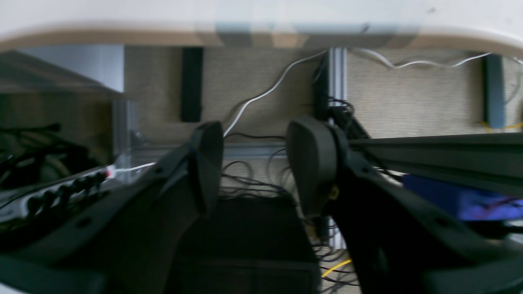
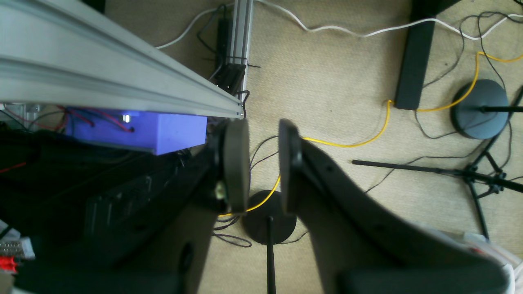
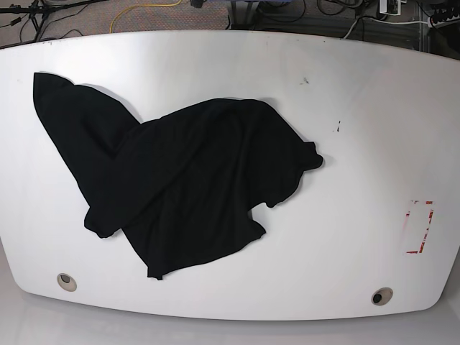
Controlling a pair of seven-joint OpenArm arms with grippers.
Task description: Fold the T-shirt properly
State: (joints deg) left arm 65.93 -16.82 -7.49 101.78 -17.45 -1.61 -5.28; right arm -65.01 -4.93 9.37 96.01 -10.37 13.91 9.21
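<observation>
The black T-shirt (image 3: 194, 187) lies crumpled and spread on the left and middle of the white table (image 3: 359, 108), one part reaching to the far left corner. Neither arm shows in the base view. In the left wrist view my left gripper (image 1: 255, 134) hangs partly open, its fingers a little apart with nothing between them, facing carpet and cables below the table edge (image 1: 261, 36). In the right wrist view my right gripper (image 2: 263, 139) is over the floor with a narrow gap between its pads and nothing in it. The T-shirt is in neither wrist view.
A red tape outline (image 3: 420, 226) marks the table's right side. Two round grommets (image 3: 66, 281) (image 3: 382, 296) sit near the front edge. An aluminium rail (image 2: 122, 77), a purple box (image 2: 163, 130), cables and stand bases (image 2: 480, 108) are down by the floor.
</observation>
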